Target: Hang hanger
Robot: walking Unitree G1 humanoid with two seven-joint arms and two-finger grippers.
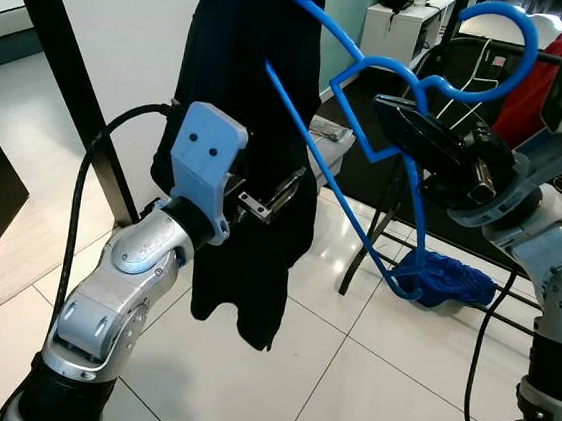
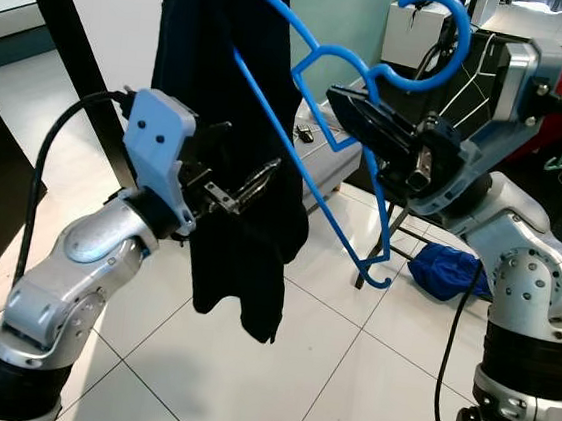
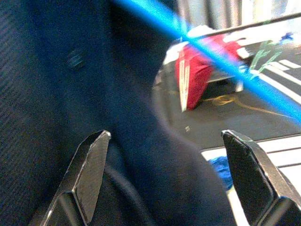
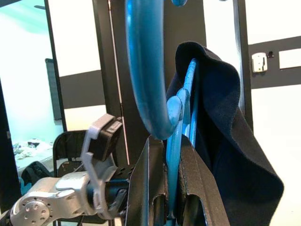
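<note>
Up high, blue hanger (image 1: 370, 129), hooked top, dark garment (image 1: 246, 116) draped.

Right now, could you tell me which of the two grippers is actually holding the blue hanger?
The right gripper: it clamps the blue hanger below its hook. The left gripper is open at the dark garment.
</note>
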